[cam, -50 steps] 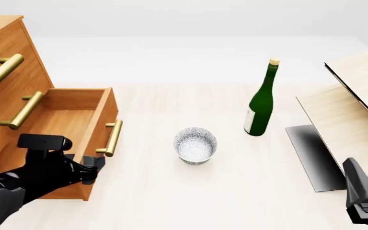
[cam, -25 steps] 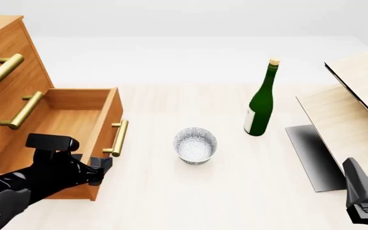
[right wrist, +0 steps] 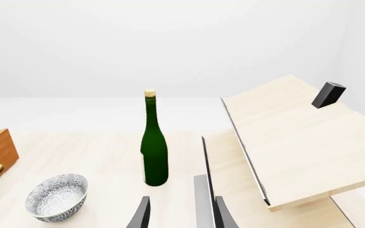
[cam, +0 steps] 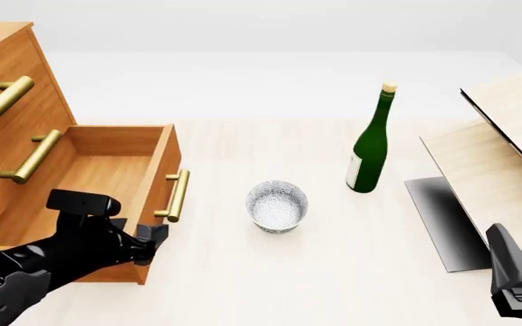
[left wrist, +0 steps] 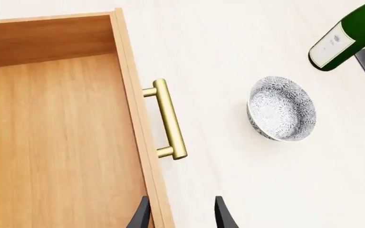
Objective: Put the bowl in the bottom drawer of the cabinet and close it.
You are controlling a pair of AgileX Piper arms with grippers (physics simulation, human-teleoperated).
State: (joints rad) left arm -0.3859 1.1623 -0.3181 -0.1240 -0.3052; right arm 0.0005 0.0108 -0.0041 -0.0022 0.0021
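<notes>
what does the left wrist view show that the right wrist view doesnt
Only the left wrist view shows the open orange-brown wooden bottom drawer's bare floor and its whole brass bar handle. Only the right wrist view shows the pale light-wood boards and the bottle's cork. Both show the speckled white round bowl standing on the table beside the green glass bottle.

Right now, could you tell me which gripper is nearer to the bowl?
The left. The left gripper sits by the open bottom drawer, just left of the bowl. The right gripper hangs low at the table's far right edge, clearly farther away.
</notes>
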